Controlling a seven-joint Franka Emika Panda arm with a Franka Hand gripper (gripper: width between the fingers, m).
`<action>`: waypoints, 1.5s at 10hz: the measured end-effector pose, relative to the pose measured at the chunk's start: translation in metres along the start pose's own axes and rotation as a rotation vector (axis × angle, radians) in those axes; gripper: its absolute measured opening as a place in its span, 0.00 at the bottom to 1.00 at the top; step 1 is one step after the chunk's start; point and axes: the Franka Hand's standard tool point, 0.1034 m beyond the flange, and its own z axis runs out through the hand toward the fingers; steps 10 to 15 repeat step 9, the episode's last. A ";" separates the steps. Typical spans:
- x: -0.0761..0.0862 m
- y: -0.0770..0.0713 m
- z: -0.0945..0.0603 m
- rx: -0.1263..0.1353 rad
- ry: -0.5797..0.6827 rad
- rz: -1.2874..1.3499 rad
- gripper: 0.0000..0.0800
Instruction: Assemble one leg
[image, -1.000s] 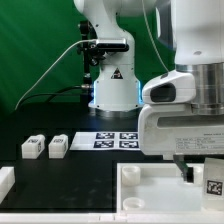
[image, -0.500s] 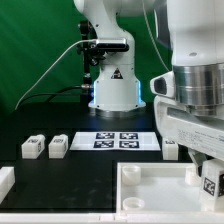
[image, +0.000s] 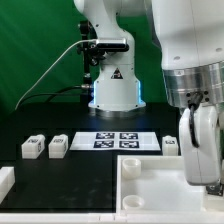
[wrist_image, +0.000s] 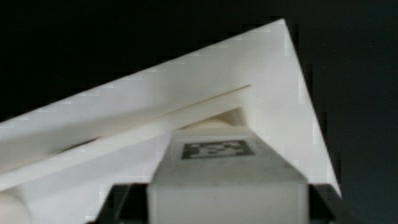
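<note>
In the wrist view my gripper (wrist_image: 222, 205) is shut on a leg (wrist_image: 221, 175), a white block whose black-and-white tag faces the camera. The dark fingers (wrist_image: 118, 207) press its two sides. The leg stands in a corner of the large white tray (wrist_image: 160, 110). In the exterior view the gripper (image: 205, 170) stands over the right side of the tray (image: 140, 185), and the held leg is hidden behind the hand. Two more legs (image: 32, 148) (image: 58, 147) lie at the exterior view's left. A third leg (image: 171, 147) lies close beside the hand.
The marker board (image: 118, 140) lies flat in front of the robot base (image: 112, 88). A white part (image: 5, 180) sits at the lower edge of the exterior view's left. A green curtain hangs behind the black table.
The hand has turned above the tray. The held leg's tag, seen low on the right before, no longer shows in the exterior view.
</note>
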 end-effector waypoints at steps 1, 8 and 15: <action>0.000 0.001 0.001 -0.002 0.001 -0.002 0.59; -0.008 0.017 -0.013 -0.002 -0.026 -0.080 0.81; -0.008 0.017 -0.013 -0.002 -0.026 -0.080 0.81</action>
